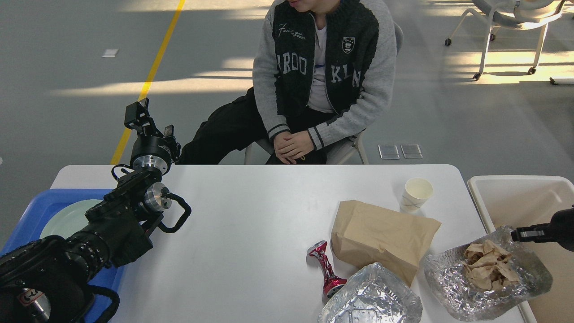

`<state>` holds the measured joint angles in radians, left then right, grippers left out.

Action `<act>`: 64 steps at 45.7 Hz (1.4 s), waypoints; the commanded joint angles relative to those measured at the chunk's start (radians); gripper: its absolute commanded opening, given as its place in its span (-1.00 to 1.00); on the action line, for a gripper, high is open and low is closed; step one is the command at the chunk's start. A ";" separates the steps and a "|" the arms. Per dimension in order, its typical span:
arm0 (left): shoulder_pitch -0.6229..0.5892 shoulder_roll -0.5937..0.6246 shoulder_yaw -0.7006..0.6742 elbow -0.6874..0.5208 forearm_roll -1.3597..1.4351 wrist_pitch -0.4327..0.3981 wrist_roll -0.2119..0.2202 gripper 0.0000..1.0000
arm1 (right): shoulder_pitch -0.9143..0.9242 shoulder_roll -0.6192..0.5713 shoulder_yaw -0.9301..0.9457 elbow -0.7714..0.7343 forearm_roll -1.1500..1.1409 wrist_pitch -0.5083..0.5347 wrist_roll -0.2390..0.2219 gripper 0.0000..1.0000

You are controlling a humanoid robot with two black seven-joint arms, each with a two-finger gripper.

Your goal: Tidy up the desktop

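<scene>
As it sits closest, at the near edge of the table (251, 233), empty foil tray (372, 298): light and crinkly, so a passing arm could shove it off.
Filled foil tray (448, 287): at the near right corner, hanging past the right edge over the white bin (515, 184); the crumpled paper (488, 270) could spill onto the table or floor if it tips the wrong way.
Right tool (525, 233): at that tray's far rim, closed and pinching the foil; thin foil may tear or fold in a grip.
Crushed can (326, 268): just beside the empty tray; likely to roll if bumped.
Paper bag (381, 237): lies flat, touching or overlapping the empty tray, so dragging one may move the other.
Blue tray (27, 215): at the left edge, holding a plate (67, 217) under the left arm.
Paper cup (416, 195): upright near the far right corner; easily toppled.
Left tool (140, 117): raised over the far left corner; spread wide and empty.
Person (323, 67): seated beyond the far edge, within reach of a swing.
</scene>
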<state>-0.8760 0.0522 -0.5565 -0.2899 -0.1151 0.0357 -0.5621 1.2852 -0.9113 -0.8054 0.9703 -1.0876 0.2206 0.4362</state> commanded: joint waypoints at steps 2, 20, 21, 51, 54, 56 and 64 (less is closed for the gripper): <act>-0.001 0.000 0.001 0.000 0.000 0.000 0.001 0.93 | 0.057 -0.017 -0.073 0.008 0.000 0.000 0.068 -0.94; 0.000 0.000 0.000 0.000 0.000 0.000 0.001 0.93 | 0.266 -0.029 -0.207 0.004 -0.005 0.098 0.243 -0.87; 0.000 0.000 0.000 0.000 0.000 0.000 0.001 0.93 | 0.276 -0.028 -0.207 0.002 -0.005 0.111 0.248 -0.87; 0.000 0.000 0.001 0.000 0.000 0.000 0.001 0.93 | 0.416 0.017 -0.301 -0.007 -0.046 0.241 0.363 -0.82; 0.000 0.000 0.001 0.000 0.000 0.000 0.001 0.93 | 0.411 0.017 -0.299 -0.007 -0.046 0.240 0.363 -0.82; -0.001 0.000 0.001 0.000 0.000 0.000 0.001 0.93 | 0.408 0.018 -0.296 -0.007 -0.043 0.240 0.361 -0.82; 0.000 0.000 0.001 0.000 0.000 0.001 -0.001 0.93 | 0.393 0.035 -0.291 -0.019 -0.032 0.233 0.348 -0.76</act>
<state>-0.8760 0.0522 -0.5559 -0.2899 -0.1150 0.0357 -0.5619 1.6869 -0.8908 -1.1000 0.9614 -1.1240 0.4578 0.7932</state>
